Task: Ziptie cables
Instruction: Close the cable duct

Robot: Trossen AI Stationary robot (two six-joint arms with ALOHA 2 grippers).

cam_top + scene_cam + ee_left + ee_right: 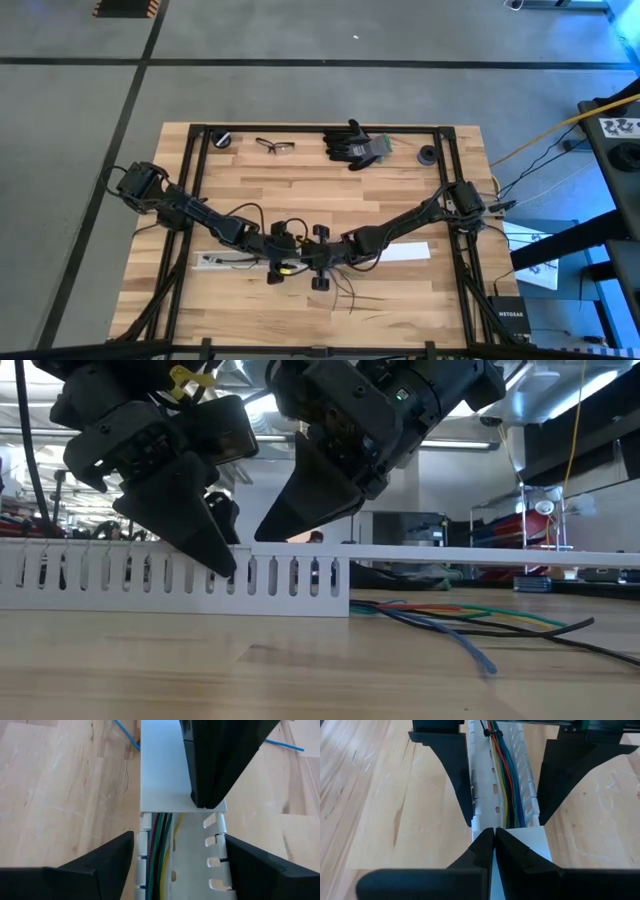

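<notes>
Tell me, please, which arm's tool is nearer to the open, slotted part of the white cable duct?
Left. The left tool straddles the slotted duct over the cables, fingers open on either side. The right tool, shut, rests on the duct's flat cover just beyond.

cables (506, 780) run under the white lid (165, 770), that stretch hidden. zip tie (489, 729) cut off by frame edge. small stuff on table's far edge too tiny to tell.

Even daylight over the table (300, 190), ceiling lights glared in low view, near fingers blurred, soft shadows.
</notes>
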